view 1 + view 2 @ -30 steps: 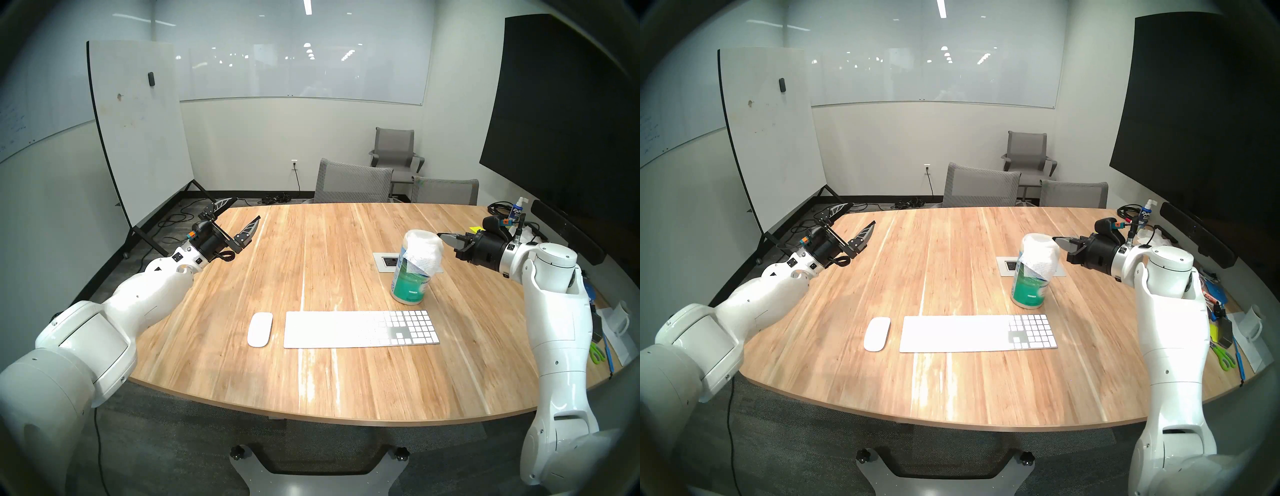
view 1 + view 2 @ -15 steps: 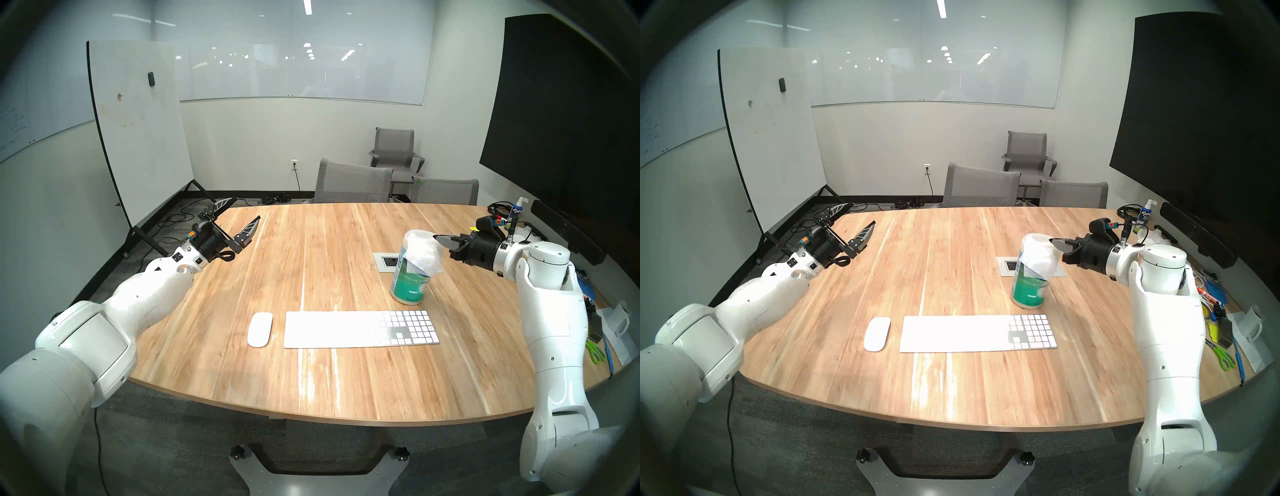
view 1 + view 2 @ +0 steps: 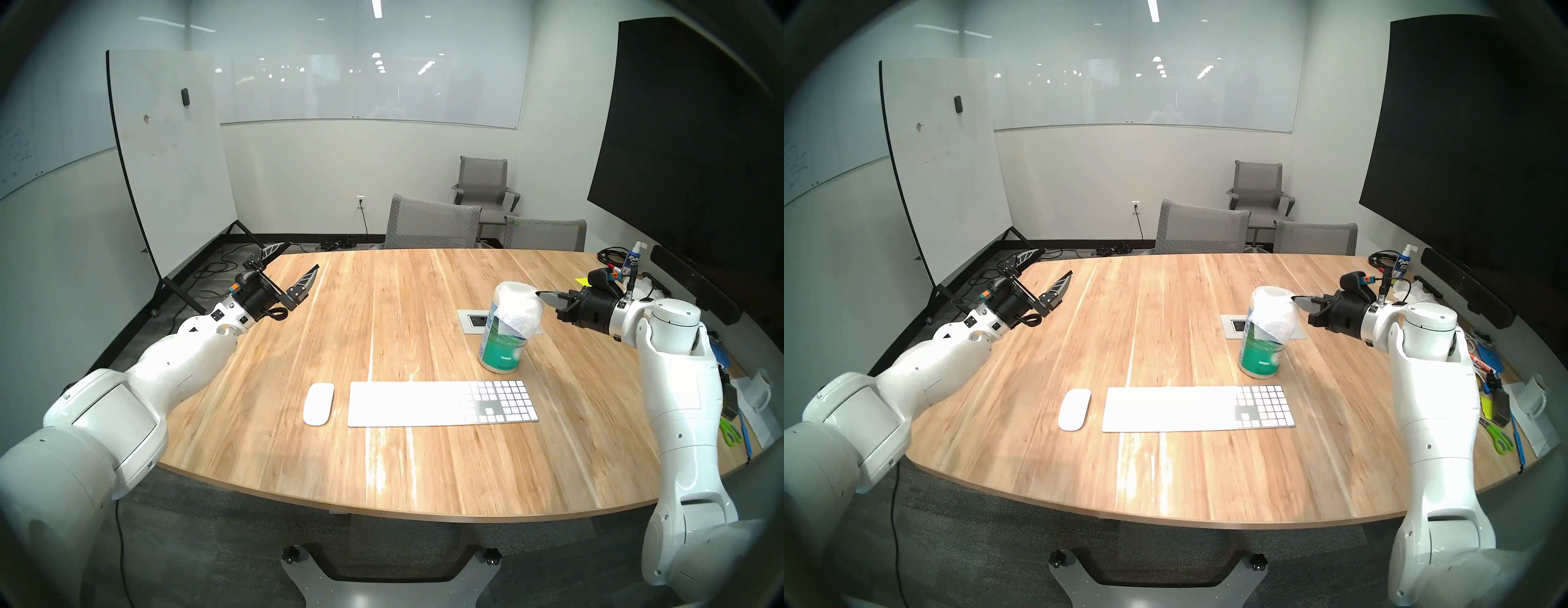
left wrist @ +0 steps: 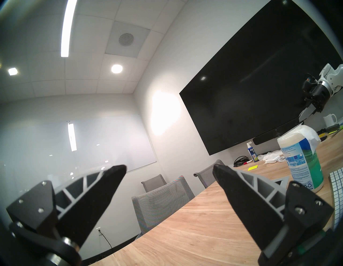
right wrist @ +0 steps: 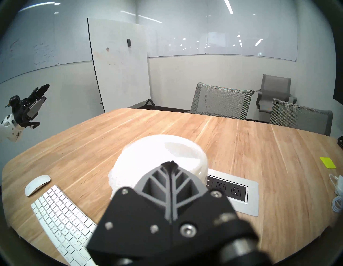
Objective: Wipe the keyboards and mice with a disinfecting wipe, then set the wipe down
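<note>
The wipe (image 3: 521, 312) was seen draped over the top of the canister (image 3: 502, 346), a limp white sheet with one corner hanging down the canister's side. The right end effector (image 3: 540, 294), its fingers pressed together on nothing, was held just beside the canister's top, at the wipe's edge; half a second before it had reached slightly further over the canister. The keyboard (image 3: 442, 403) and mouse (image 3: 318, 403) lay on the tabletop (image 3: 382, 318) nearer the robot than the canister. The left end effector (image 3: 292, 261), spread wide, was unchanged, well apart from the canister.
</note>
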